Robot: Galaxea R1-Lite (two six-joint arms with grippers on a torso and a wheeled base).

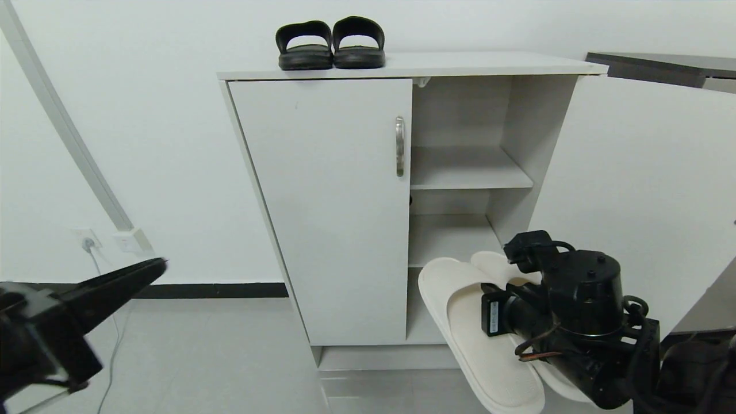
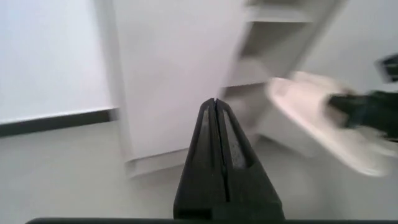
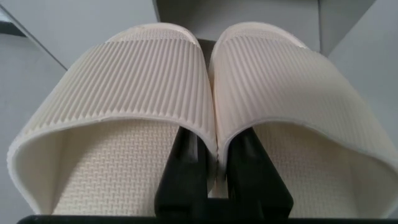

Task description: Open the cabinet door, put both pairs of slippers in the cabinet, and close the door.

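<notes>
A white cabinet [image 1: 322,207] stands against the wall, its right door [image 1: 638,190] swung open and its left door shut. A pair of black slippers [image 1: 330,43] rests on its top. My right gripper [image 3: 214,165] is shut on the inner straps of a pair of cream slippers [image 1: 477,328], held side by side in front of the open lower compartment [image 1: 448,241]. In the right wrist view each finger sits inside one cream slipper [image 3: 149,99]. My left gripper [image 1: 155,267] hangs shut and holds nothing, low at the left, away from the cabinet.
Two shelves [image 1: 468,169] show in the open right half. A wall socket [image 1: 86,238] with a cable and a grey slanted conduit [image 1: 63,123] are on the left wall. Grey floor [image 1: 218,356] lies before the cabinet. A dark table top [image 1: 661,63] sits behind at right.
</notes>
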